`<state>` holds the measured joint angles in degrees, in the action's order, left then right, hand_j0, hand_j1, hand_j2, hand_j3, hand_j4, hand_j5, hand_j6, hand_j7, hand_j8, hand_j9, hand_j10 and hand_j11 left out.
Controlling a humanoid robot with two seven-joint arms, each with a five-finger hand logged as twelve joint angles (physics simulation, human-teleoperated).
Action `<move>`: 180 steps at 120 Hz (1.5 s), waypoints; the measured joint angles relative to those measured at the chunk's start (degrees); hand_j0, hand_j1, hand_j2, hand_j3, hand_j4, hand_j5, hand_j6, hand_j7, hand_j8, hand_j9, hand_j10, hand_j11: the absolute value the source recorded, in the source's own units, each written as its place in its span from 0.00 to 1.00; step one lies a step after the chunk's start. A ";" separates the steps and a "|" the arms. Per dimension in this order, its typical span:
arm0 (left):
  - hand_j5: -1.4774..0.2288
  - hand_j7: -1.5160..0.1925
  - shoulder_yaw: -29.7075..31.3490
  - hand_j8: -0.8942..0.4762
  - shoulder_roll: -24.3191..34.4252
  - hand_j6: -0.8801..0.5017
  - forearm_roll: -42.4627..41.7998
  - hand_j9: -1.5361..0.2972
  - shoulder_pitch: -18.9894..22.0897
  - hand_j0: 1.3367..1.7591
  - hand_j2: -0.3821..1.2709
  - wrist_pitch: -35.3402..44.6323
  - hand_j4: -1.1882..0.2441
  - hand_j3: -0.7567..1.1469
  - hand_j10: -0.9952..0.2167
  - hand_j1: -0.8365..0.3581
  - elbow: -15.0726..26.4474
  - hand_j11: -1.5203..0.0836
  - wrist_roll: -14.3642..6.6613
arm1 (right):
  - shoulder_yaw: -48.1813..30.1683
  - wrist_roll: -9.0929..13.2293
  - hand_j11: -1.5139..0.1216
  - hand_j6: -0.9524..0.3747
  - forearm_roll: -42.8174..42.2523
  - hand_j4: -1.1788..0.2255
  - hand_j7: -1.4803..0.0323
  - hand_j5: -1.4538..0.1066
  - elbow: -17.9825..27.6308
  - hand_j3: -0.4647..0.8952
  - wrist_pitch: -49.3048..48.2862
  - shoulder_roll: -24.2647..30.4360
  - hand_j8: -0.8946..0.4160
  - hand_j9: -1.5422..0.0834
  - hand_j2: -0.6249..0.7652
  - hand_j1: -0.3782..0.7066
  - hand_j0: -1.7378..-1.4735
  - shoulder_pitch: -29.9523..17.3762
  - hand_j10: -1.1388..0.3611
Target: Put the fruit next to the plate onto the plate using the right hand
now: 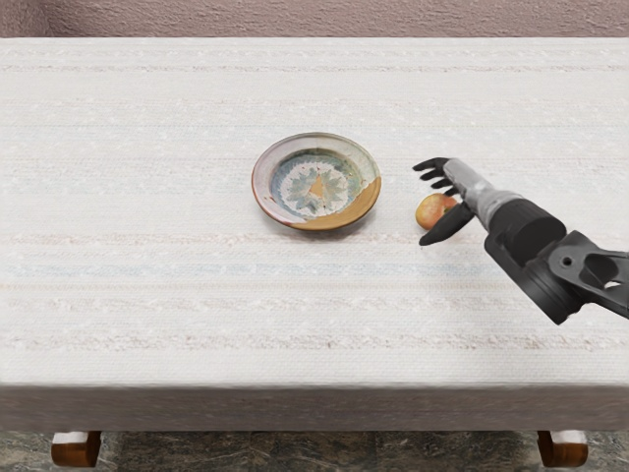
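Observation:
A small orange-red fruit (432, 209) lies on the table just right of the ceramic plate (364, 202), which has a brown rim and a green-white pattern inside. My right hand (437, 200) comes in from the right edge and hangs over the fruit. Its fingers (430, 166) are spread beyond the fruit's far side and the thumb (442, 226) is on the near side. The hand is open around the fruit without closing on it. The plate holds nothing. The left arm is out of sight.
The pale striped tablecloth (197, 295) covers a wide table. Its near edge runs along the bottom, with wooden feet (77, 447) showing below.

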<state>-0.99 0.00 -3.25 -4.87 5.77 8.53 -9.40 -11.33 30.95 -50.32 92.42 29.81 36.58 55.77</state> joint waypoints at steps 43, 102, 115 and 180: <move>0.86 0.88 0.01 0.65 0.00 0.63 0.00 0.83 0.04 0.76 0.23 -0.02 0.83 0.40 0.82 0.99 0.00 0.94 0.00 | -0.48 -0.41 0.69 0.49 -0.58 0.63 0.72 0.68 -3.01 0.34 4.67 -4.19 0.45 0.71 0.41 0.35 0.30 -0.11 0.56; 0.86 0.88 -0.03 0.65 0.00 0.63 0.00 0.83 0.04 0.76 0.23 0.02 0.83 0.40 0.82 0.99 0.00 0.94 0.00 | 0.22 -2.70 0.72 0.52 -7.31 0.65 0.75 0.71 -7.90 0.34 5.19 -5.74 0.48 0.74 0.41 0.32 0.30 -3.99 0.58; 0.86 0.88 0.00 0.65 0.00 0.63 0.00 0.83 0.00 0.76 0.23 0.00 0.83 0.40 0.82 0.99 0.00 0.94 0.00 | 0.04 -2.72 0.70 0.50 -9.61 0.64 0.74 0.70 -10.35 0.34 5.19 -8.02 0.47 0.72 0.41 0.34 0.30 -5.15 0.57; 0.86 0.88 -0.01 0.65 0.00 0.63 0.00 0.83 0.04 0.76 0.23 -0.02 0.83 0.40 0.82 0.99 0.00 0.94 0.00 | 0.11 -2.44 0.49 0.32 -10.28 0.47 0.53 0.49 -13.29 0.34 5.09 -9.34 0.46 0.52 0.45 0.54 0.32 -5.87 0.58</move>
<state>-1.00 0.00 -3.25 -4.83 5.75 8.53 -9.40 -11.21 28.51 -60.60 79.13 34.91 27.24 49.90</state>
